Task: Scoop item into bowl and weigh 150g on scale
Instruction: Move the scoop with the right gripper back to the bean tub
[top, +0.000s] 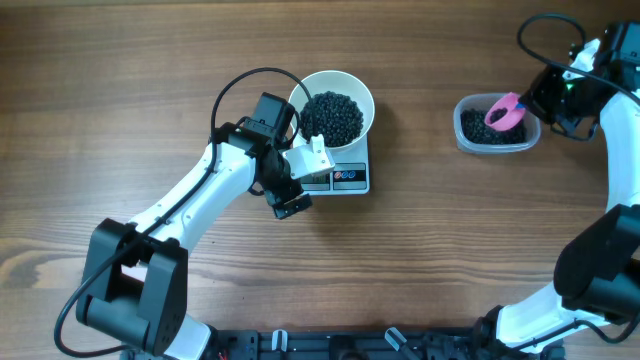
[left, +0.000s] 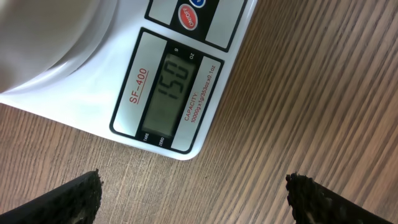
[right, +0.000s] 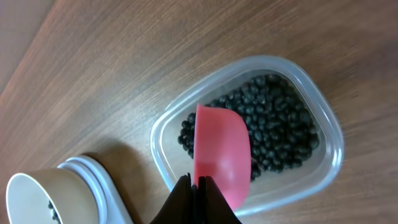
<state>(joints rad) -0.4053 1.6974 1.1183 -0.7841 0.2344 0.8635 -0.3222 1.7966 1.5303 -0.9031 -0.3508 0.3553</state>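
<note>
- Beans (top: 332, 117) are heaped in the white bowl (top: 358, 84), which sits on the back of the scale (top: 352, 180), so the weight registers while the front panel stays uncovered.
- The rest of the beans lie in a clear tub (top: 463, 128), well apart to the right on the worktop (top: 150, 60).
- The left tool (top: 305, 180) hovers at the scale's front, its fingers spread wide and holding nothing. It seems placed there to aim its camera at the display rather than to grasp.
- The right tool (top: 530, 100) is pressed together, pinching a pink scoop (top: 506, 110) over the tub, probably so that any spill falls back in.
- Only the left wrist view shows the display (left: 171, 93), which reads 150. By that, I judge the target weight reached. From overhead the digits are too small to read.
- Only the right wrist view shows the pinch (right: 198, 193) on the scoop's (right: 221, 155) narrow end and the tub's rim (right: 329, 124) up close. Whether the scoop holds beans I cannot tell.
- The overhead view alone takes in both arms and the gap between bowl and tub.
</note>
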